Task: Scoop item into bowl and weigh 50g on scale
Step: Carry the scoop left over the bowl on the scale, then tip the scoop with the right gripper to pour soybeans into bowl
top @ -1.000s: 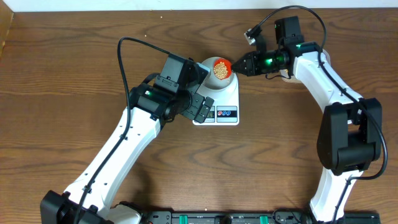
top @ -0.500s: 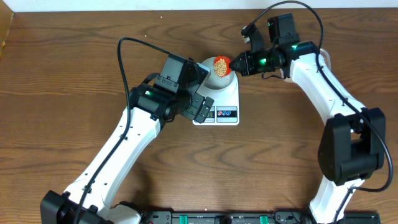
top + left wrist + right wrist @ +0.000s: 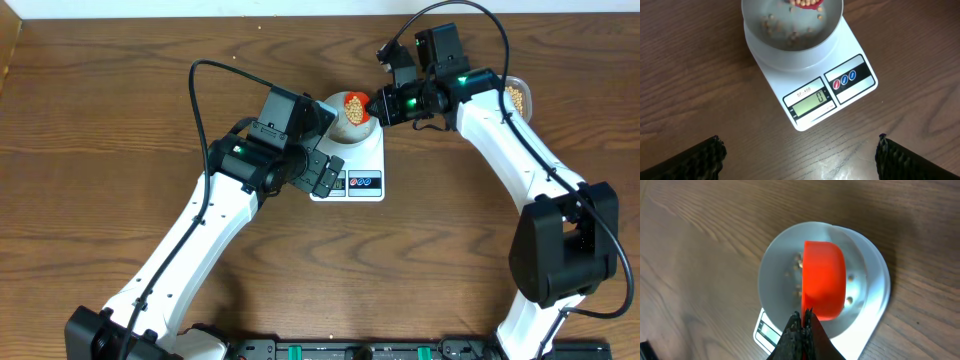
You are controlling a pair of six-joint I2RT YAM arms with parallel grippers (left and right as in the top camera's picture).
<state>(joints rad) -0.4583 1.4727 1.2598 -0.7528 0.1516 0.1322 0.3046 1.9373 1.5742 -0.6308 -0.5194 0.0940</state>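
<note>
At the bowl rim, right gripper clamps the scoop (left gripper apart)

The table is dark brown wood with a plain grain running left to right. The scale sits flat on it near the far middle, its display and the red and blue buttons facing the near edge. Well apart to the right stands a container of tan beans, only partly in view.
</note>
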